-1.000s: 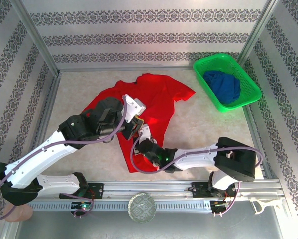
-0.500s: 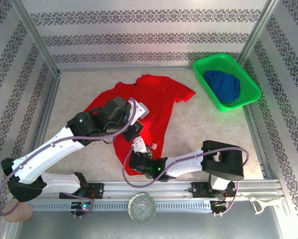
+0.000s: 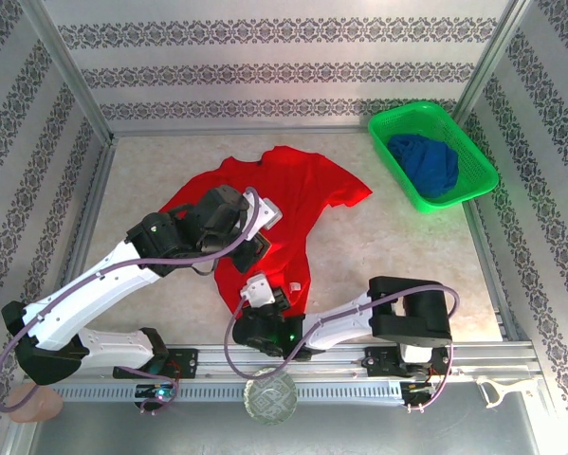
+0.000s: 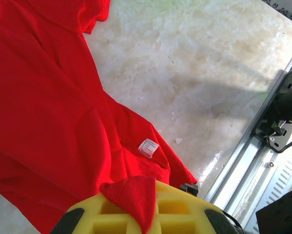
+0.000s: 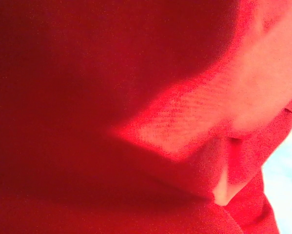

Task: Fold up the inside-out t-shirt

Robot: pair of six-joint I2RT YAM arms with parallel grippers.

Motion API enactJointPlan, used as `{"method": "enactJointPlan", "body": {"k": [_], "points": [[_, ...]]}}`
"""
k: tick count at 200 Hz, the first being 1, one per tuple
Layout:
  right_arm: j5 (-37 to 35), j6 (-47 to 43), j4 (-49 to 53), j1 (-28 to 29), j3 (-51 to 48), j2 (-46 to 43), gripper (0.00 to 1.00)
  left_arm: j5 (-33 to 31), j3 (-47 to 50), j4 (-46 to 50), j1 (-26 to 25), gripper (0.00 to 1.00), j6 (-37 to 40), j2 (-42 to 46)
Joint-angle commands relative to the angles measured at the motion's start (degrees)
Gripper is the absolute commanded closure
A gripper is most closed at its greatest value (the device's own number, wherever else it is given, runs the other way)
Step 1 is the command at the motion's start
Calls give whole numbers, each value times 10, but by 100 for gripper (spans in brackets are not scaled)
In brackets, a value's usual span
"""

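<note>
Evidently soft and limp, the inside-out t-shirt (image 3: 307, 190) lay spread on the worktop (image 3: 397, 246), best gripped by its edges; left hand (image 4: 138, 207) pinched a red fold, right hand (image 3: 257, 301) clamped shut on the near hem.

The top view is brightly, evenly lit; soft shadows are cast on the desk (image 3: 397, 237). A broad grey shadow is thrown across it in the left wrist view. In the right wrist view the t-shirt (image 5: 136, 122) is blurred, dark leftward, overexposed at upper right.
</note>
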State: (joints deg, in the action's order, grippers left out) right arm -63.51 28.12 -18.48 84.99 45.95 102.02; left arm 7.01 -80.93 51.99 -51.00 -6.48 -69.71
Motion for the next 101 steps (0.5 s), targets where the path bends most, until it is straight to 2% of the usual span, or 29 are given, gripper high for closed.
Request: {"method": "enactJointPlan", "body": {"k": [1,25,51,101], "points": [[-5,0,44,-3,-22,-29,100,-10,-26,-61,11,100,1,10],[-11,61,38,-4,-85,-107,100,-10,-20,-64,13,100,2,10],[-28,76,34,8,-124,-160,100,-8,-14,-70,18,100,4,11],[-84,9,19,62,-93,-142,100,2,-12,-79,26,100,5,3]]}}
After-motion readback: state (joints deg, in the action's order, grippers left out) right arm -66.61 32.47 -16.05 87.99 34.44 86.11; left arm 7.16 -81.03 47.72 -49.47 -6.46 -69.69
